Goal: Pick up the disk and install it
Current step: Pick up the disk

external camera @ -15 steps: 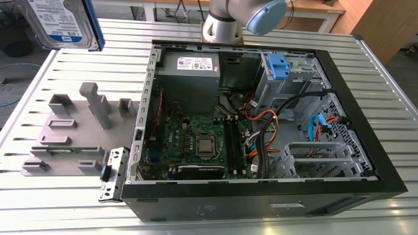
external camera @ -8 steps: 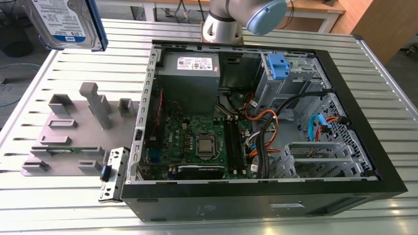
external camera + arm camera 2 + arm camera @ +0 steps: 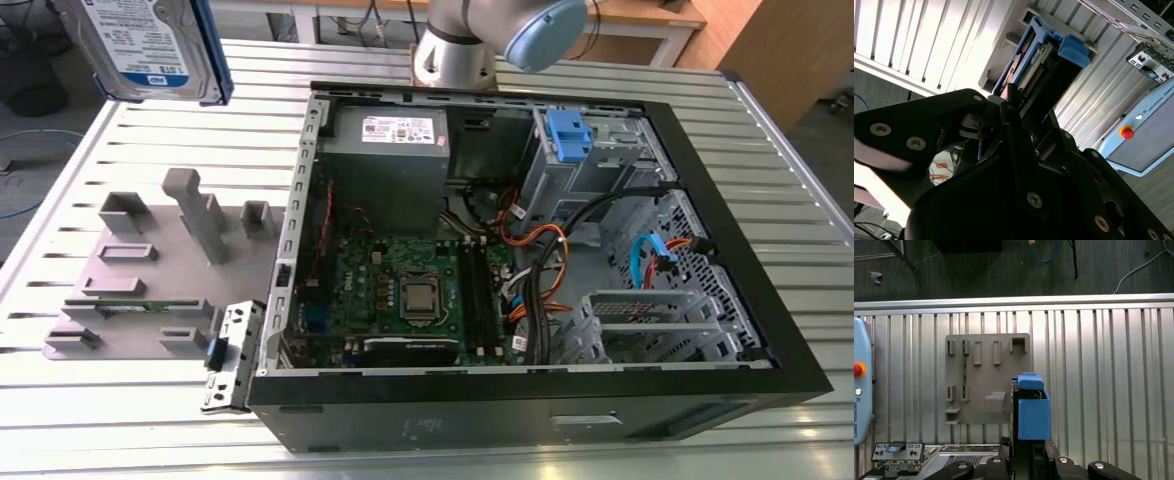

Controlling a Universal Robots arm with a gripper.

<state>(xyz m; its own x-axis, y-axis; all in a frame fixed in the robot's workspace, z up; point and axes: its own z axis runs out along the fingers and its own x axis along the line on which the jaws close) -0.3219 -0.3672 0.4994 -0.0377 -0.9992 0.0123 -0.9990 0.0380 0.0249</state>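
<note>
The hand point(image 3: 1026, 107) grips the disk point(image 3: 1031, 62) (blue carrier showing).

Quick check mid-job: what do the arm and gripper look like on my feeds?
The arm is a silver-grey tube with a rounded pale blue joint cap. The gripper is matte black: angular plates and linkage bars fastened with silver screw heads, seen in both wrist views.

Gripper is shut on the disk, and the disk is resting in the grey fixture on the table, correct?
Not quite. The gripper is shut on the disk, but the disk is not resting in the grey fixture: the exterior view shows it held up in the air, clear of the fixture.
</note>
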